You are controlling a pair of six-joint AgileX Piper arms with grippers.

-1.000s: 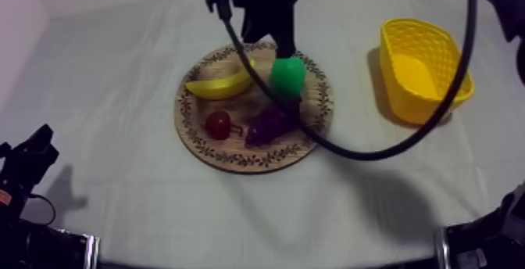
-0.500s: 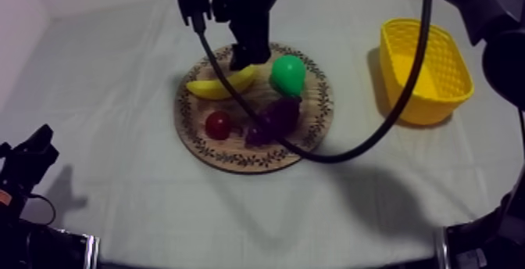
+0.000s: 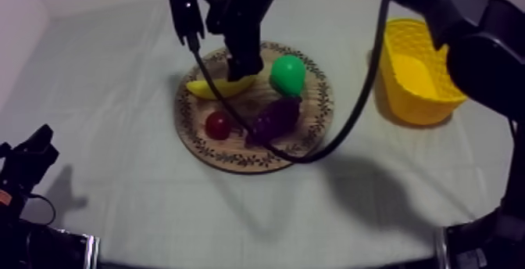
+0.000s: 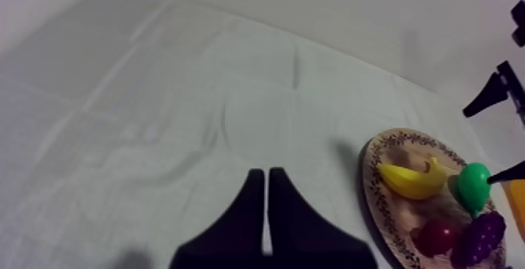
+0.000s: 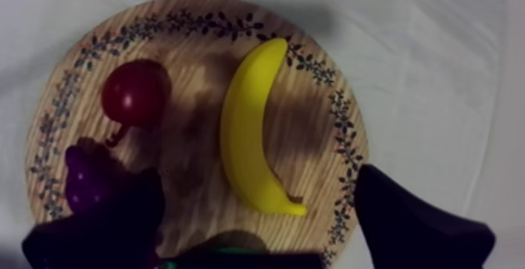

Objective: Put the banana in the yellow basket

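Note:
The yellow banana (image 3: 211,90) lies on the far left part of the round wooden board (image 3: 234,160), beside a green pear (image 3: 287,74), purple grapes (image 3: 273,120) and a small red fruit (image 3: 218,123). My right gripper (image 3: 241,67) hangs over the banana's right end and hides part of it. In the right wrist view the banana (image 5: 250,131) lies between and ahead of the open right gripper (image 5: 258,237), whose fingers (image 5: 414,225) stand wide apart with nothing between them. My left gripper (image 4: 266,202) is shut as a narrow wedge, low at the table's left (image 3: 27,159).
The yellow basket (image 3: 418,73) stands at the right of the table, apart from the board. A black cable loops from the right arm across the board. Bare cloth lies in front of the board and to its left.
My right arm has moved left, from over the pear to over the banana. Its fingers have gone from together to wide apart. The left arm has not moved.

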